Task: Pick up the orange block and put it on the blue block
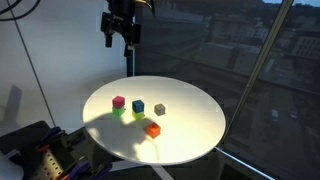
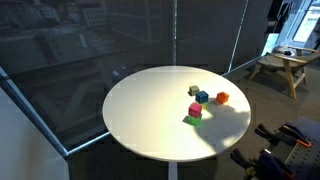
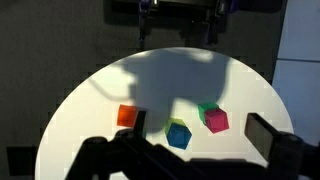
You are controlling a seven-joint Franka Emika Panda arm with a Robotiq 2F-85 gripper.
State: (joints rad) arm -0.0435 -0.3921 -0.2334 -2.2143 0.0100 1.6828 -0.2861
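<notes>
The end effector hangs high above the smooth, round white surface, its fingers spread wide with nothing between them. The orange block, a small sharp-edged cube, sits on the surface near the blue block without touching it. A pink cube stands beside them.

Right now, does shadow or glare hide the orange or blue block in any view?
Wrist view: a broad shadow crosses the table, yet the orange block and blue block read clearly. Both exterior views: dim surroundings, blocks small and soft, no glare on them.
</notes>
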